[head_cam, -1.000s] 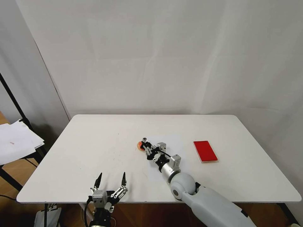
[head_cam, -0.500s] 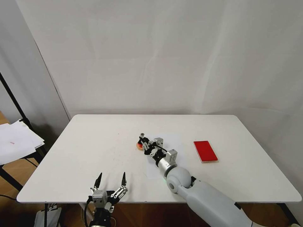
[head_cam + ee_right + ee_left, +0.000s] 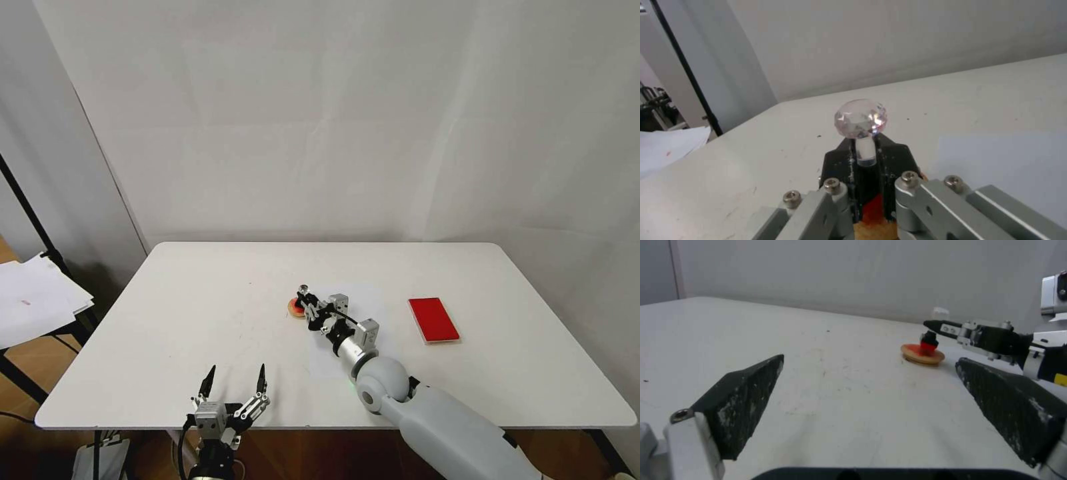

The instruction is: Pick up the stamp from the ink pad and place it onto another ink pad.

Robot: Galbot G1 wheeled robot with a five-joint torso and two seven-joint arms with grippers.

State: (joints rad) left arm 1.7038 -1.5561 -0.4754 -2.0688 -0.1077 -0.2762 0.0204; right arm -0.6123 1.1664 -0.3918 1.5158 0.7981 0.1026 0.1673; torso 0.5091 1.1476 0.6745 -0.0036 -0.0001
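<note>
My right gripper (image 3: pixel 308 305) is clamped on the stamp (image 3: pixel 304 291), its 2 black fingers (image 3: pixel 838 161) pinching the stem just under the faceted knob. The stamp stands upright with its red base on the round tan-rimmed ink pad (image 3: pixel 922 354), near the middle of the white table (image 3: pixel 200 313). The red rectangular ink pad (image 3: pixel 433 319) lies well apart, toward my right. My left gripper (image 3: pixel 233 383) hovers at the table's near edge, fingers spread wide, holding nothing.

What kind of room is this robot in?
Probably a lab or test room. A plain white table stands against bare white walls, with just a stamp, a round ink pad, a red ink pad and papers beside it.
</note>
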